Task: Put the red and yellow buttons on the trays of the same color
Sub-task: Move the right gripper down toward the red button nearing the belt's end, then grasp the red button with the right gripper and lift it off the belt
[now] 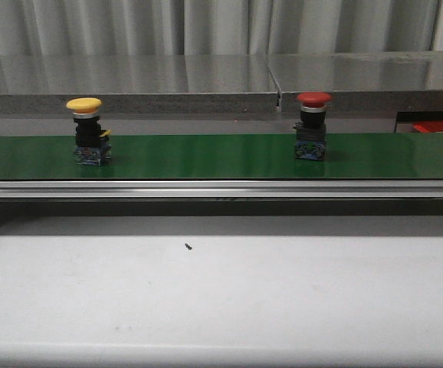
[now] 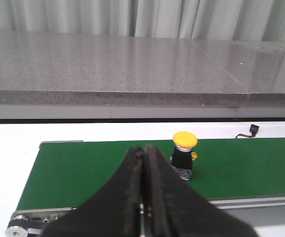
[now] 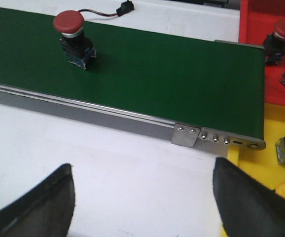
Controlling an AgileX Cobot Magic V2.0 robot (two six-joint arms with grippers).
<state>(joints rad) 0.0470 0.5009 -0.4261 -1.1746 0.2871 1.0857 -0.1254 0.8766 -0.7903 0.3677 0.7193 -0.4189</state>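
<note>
Yellow button (image 1: pixel 90 132) and red button (image 1: pixel 312 126) upright, caps up

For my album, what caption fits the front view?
Yellow mushroom-head button and red mushroom-head button standing apart on green conveyor belt.

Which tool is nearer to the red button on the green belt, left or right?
Right. The right tool, open, faces the red button across the belt. The left tool, shut, faces the yellow button instead.

The belt (image 1: pixel 221 156) looks matt green with a faint sheen, its rail (image 1: pixel 221 189) brushed metal; the button caps (image 1: pixel 83 105) (image 1: pixel 314 99) look smooth plastic, and the ledge (image 2: pixel 113 69) is speckled polished stone
</note>
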